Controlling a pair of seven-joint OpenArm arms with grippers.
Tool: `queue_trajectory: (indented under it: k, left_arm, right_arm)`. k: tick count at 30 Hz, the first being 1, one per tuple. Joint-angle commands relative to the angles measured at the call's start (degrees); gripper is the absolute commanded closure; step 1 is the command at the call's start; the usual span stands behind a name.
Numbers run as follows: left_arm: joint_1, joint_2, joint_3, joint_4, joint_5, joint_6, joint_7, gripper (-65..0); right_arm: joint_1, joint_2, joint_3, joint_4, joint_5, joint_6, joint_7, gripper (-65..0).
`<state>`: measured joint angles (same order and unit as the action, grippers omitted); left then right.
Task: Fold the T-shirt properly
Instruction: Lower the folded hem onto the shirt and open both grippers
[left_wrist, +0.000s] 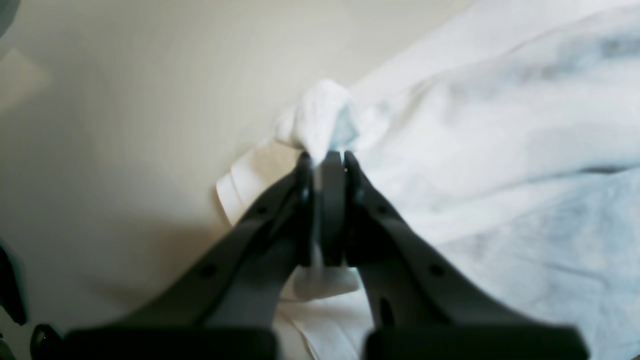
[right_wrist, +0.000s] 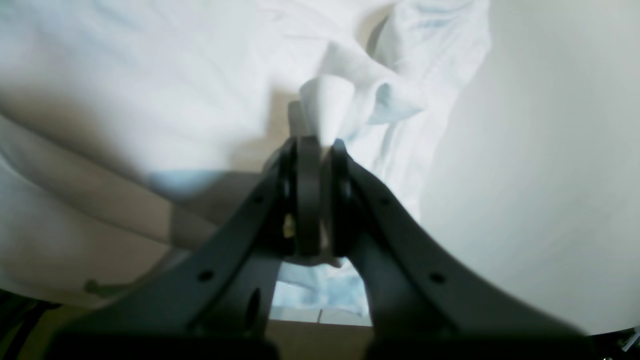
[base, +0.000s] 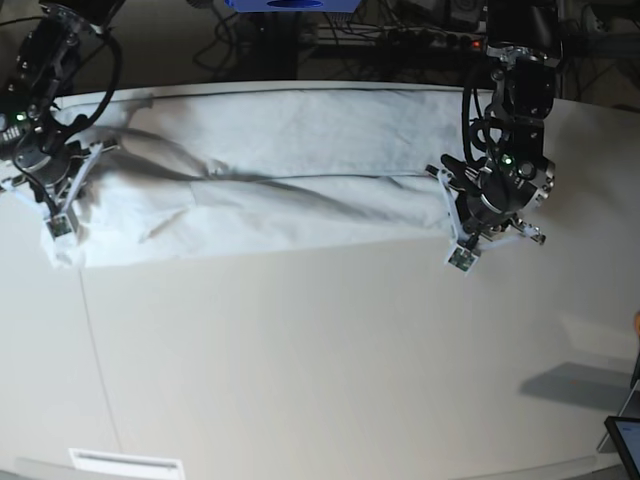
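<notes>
The white T-shirt (base: 280, 190) lies stretched in a long band across the far half of the table, creased along its middle. My left gripper (base: 462, 250) stands at the shirt's right end. In the left wrist view this gripper (left_wrist: 324, 157) is shut on a bunched corner of the T-shirt (left_wrist: 500, 150). At the shirt's left end is my right gripper (base: 60, 228). The right wrist view shows it (right_wrist: 315, 142) shut on a pinched fold of the T-shirt (right_wrist: 150, 75), with cloth hanging below the fingers.
The off-white table (base: 300, 350) reaches toward the camera in front of the shirt. A white label strip (base: 125, 462) sits at the front edge. A dark device (base: 625, 440) pokes in at the lower right corner. Cables and equipment (base: 400, 30) line the back.
</notes>
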<state>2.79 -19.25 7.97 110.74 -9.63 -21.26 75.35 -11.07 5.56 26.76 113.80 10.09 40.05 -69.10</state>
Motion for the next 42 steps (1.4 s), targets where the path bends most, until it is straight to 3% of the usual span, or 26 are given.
queue_trajectory:
  k: [1,23,31,42]
  left_arm:
    - [-0.2,-1.1,-0.5,1.0,0.4,0.2,-0.6,0.0]
    - [3.1,-4.1,-0.4,5.2,0.4,-0.1,-0.9,0.0]
    - [3.9,-5.9,5.9,5.2,0.4,-0.2,-0.9,0.0]
    - [5.3,-7.3,6.1,5.2,0.1,-0.2,-1.0,0.0]
  right_arm:
    - [-0.1,0.5,0.1,1.0,-0.4,-0.1,0.3,0.0]
    - [0.4,1.0,-0.1,0.0,-0.7,-0.1,1.6,-0.1]
    - [0.0,0.6,-0.1,-1.1,-0.7,-0.1,1.5,-0.6]
    - [-0.1,0.5,0.4,-1.1,-0.7,-0.1,1.5,-21.9]
